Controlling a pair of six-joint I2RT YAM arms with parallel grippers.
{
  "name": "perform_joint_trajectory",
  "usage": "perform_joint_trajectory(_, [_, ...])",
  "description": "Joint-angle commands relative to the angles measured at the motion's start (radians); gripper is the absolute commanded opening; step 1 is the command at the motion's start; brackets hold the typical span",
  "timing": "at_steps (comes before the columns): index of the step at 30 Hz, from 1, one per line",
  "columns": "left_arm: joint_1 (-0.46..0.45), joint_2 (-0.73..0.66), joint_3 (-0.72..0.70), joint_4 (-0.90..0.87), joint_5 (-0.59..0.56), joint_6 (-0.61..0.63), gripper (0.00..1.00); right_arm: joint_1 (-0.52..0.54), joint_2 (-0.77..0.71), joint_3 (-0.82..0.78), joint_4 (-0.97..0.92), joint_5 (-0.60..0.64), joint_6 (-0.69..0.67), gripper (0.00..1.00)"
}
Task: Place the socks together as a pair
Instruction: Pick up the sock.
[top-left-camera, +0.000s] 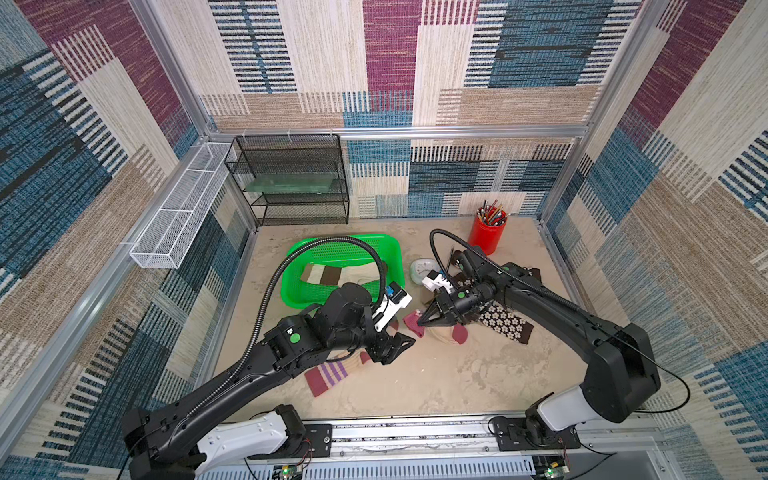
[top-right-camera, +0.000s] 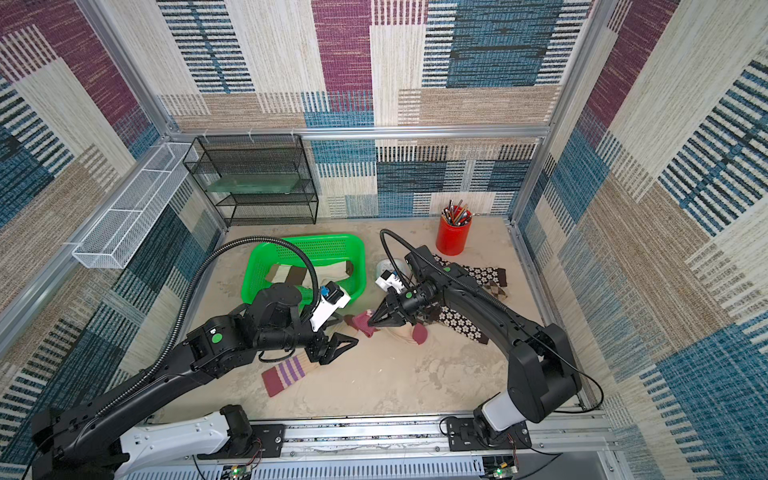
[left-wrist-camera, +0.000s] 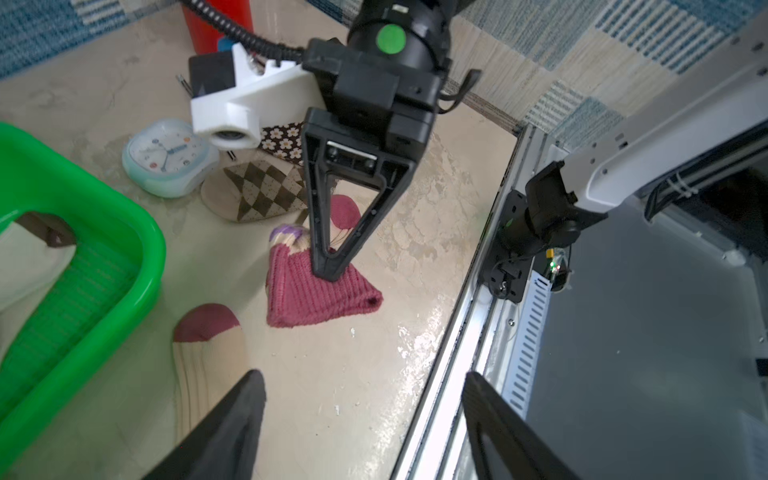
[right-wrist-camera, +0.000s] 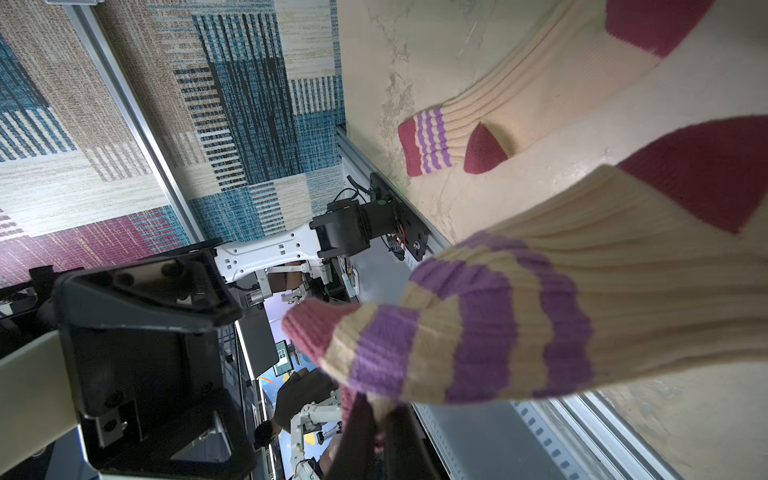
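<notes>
— What did the right gripper (left-wrist-camera: 328, 271) have?

— The maroon cuff of 1 tan sock (right-wrist-camera: 582, 307), pinched between jaws closed tight. The purple stripes bunched up just behind the fingertips (right-wrist-camera: 357, 440), and the ribbed tan body trailed away to a maroon patch lying on the tabletop (top-left-camera: 415, 386).

— Was the cuff lifted?

— Yes. It was held clear of the table, though how far is hard to say.

— And the left gripper (top-left-camera: 399, 348)?

— It was spread wide and held nothing. Its 2 fingers (left-wrist-camera: 232, 424) hung above the other tan sock (top-right-camera: 286, 374) without gripping it. That sock lay flat, with its striped cuff toward the front rail and its maroon toe near the green basket (top-left-camera: 353, 240).

— So the 2 matching socks were close?

— Near, but not touching. The held cuff hung just past the flat sock's toe.

— And the rest?

— A cream sock with brown blocks (top-left-camera: 326, 275) lay in the basket. The flowered dark brown sock (top-left-camera: 505, 324) and the argyle sock (left-wrist-camera: 262, 191) lay on the right arm's side, the argyle just beside a small clock (left-wrist-camera: 166, 156).
</notes>
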Motion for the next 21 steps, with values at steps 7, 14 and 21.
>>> perform_joint_trajectory(7, [-0.118, 0.107, 0.013, 0.017, -0.139, 0.445, 0.71, 0.000, 0.062, 0.043, -0.068, -0.034, -0.087, 0.00])
perform_joint_trajectory(14, [-0.134, 0.226, 0.042, 0.058, -0.231, 0.530, 0.64, 0.000, 0.069, 0.043, -0.069, -0.034, -0.089, 0.00])
perform_joint_trajectory(21, [-0.139, 0.270, 0.036, 0.099, -0.309, 0.571, 0.52, 0.001, 0.069, 0.045, -0.071, -0.032, -0.089, 0.00])
